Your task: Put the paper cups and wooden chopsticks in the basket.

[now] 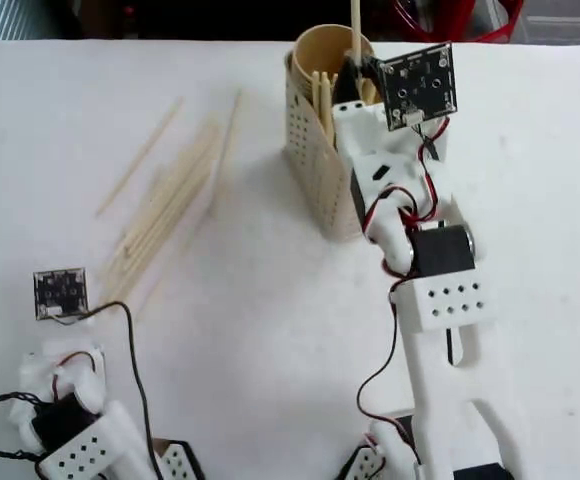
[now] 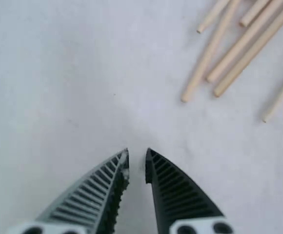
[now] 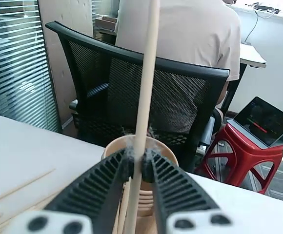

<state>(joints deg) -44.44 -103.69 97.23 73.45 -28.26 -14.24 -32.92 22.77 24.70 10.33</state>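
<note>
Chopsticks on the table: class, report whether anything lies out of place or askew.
Yes: loose chopsticks lie scattered on the table, fanned at differing angles, apart from the basket. One chopstick stands upright, clamped in the right tool above the cup.

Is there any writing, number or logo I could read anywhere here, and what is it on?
No text here can be read.
The tablet on the red stool: red marks on its screen, too blurred to read.
The circuit boards on the arms: any print is too small to read.
The basket, paper cup and the chopstick in the right gripper: no print visible.
</note>
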